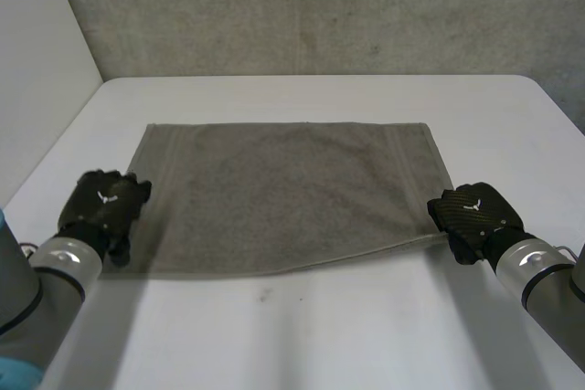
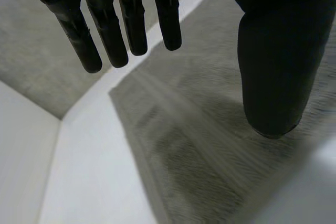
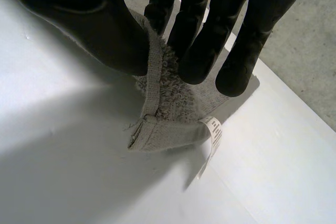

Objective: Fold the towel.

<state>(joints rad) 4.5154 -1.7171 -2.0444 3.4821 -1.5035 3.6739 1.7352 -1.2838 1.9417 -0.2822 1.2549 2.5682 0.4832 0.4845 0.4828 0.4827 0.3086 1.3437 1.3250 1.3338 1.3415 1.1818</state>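
Note:
A grey towel (image 1: pixel 283 194) lies spread flat on the white table (image 1: pixel 320 335), its long side running left to right. My left hand (image 1: pixel 102 207) is at the towel's near left corner. Its fingers (image 2: pixel 113 30) are straight and spread away from the thumb (image 2: pixel 278 61), which hangs close over the towel (image 2: pixel 210 145); nothing is gripped. My right hand (image 1: pixel 475 212) is at the near right corner. There the thumb (image 3: pixel 94 24) and fingers pinch the towel's hem, and the corner (image 3: pixel 168 132) with its white label (image 3: pixel 214 132) curls up off the table.
A grey wall (image 1: pixel 320 6) stands behind the table and a white panel (image 1: pixel 37 61) closes its left side. The table's right edge (image 1: pixel 558 102) runs well beyond my right arm. Bare tabletop lies in front of the towel and behind it.

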